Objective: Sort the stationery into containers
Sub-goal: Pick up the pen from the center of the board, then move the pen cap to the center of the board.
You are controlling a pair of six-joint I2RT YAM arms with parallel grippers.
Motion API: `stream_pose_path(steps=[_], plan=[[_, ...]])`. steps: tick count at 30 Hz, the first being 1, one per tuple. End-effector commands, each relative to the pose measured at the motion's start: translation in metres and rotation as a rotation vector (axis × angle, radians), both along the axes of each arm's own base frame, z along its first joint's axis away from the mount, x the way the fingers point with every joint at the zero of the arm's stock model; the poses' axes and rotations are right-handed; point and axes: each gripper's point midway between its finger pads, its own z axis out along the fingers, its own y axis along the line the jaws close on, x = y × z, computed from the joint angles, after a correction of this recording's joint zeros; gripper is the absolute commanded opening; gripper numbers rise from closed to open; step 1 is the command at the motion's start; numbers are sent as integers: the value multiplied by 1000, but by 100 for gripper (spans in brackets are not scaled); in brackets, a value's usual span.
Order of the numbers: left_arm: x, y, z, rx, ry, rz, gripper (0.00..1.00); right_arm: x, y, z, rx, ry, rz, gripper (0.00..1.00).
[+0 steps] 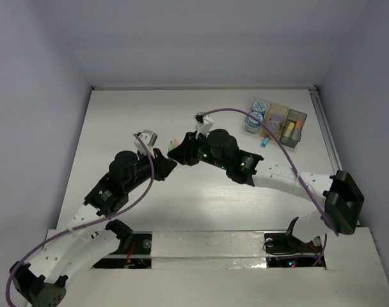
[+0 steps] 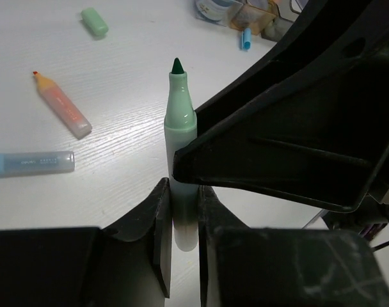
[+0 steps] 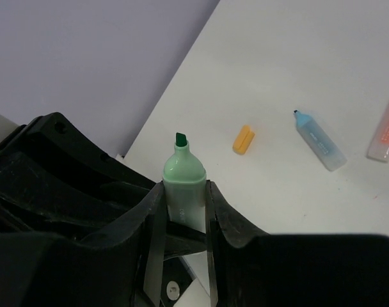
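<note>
Table (image 1: 182,115): white, faintly grained
Markers: an orange marker (image 2: 62,105) and a blue marker (image 2: 31,163) are laid flat, near each other, not touching
Loose bits: a green cap (image 2: 94,21), a small blue piece (image 2: 246,38) and a yellow piece (image 3: 244,139) are scattered
Far right: an amber box (image 1: 276,117) and a grey box (image 1: 293,126) are set side by side, with patterned rolls (image 1: 259,105) just beside the amber one

Over the middle of the table (image 1: 118,115), the held marker (image 2: 180,121) sits between the fingers of the left gripper (image 2: 182,192) and of the right gripper (image 3: 183,192). The right gripper's hold is nearer the tip. To its left on the table lie the crosswise marker (image 2: 31,163) and, beyond it, the slanted marker (image 2: 61,105), with the loose cap (image 2: 94,21) farther off still. The second cap (image 3: 244,139) lies beside the crosswise marker. At the far right, the left box (image 1: 279,106) and the right box (image 1: 299,116) stand side by side. The far roll (image 1: 259,105) and the near roll (image 1: 253,121) are just left of them, and the short piece (image 1: 265,142) lies just before them. Something, perhaps a marker, lies in the right box.
</note>
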Motion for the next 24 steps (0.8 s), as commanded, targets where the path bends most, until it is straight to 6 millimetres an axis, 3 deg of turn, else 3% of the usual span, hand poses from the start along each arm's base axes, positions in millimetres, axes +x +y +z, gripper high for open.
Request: stream_pose_path(steps=[1,3,5,6,7,10,13,14,15,18,19,20,21,22,24], plan=[[6,-1,16,-13,-51,0,1,-10,4,35,112,-46,35,12],[5,-3,16,-12,-50,-11,0,-10,2,35,108,-51,32,12],[5,-3,18,-13,-56,-15,0,-10,0,37,99,-62,30,21],[3,-4,18,-14,-60,-25,0,-10,-3,40,95,-72,23,27],[3,-5,19,-15,-61,-31,0,-9,-5,42,83,-94,19,41],[1,-5,25,-10,-85,-49,0,4,-26,48,55,-115,-22,57],[6,2,33,19,-115,-15,0,27,-61,48,52,-121,-63,58],[7,5,36,25,-124,0,0,31,-69,39,32,-109,-64,58],[11,9,38,33,-136,32,0,50,-85,33,9,-104,-114,57],[14,16,51,14,-179,65,0,77,-104,11,-88,-80,-158,52],[16,18,51,12,-183,73,0,98,-112,-13,-159,-55,-191,50],[16,20,52,10,-189,76,0,104,-117,-31,-225,-15,-195,50],[17,20,51,8,-188,70,0,116,-115,-24,-245,-35,-199,50],[20,24,49,11,-186,81,0,132,-115,-56,-339,-7,-198,50],[20,23,47,11,-180,58,0,154,-126,-84,-480,34,-246,51]])
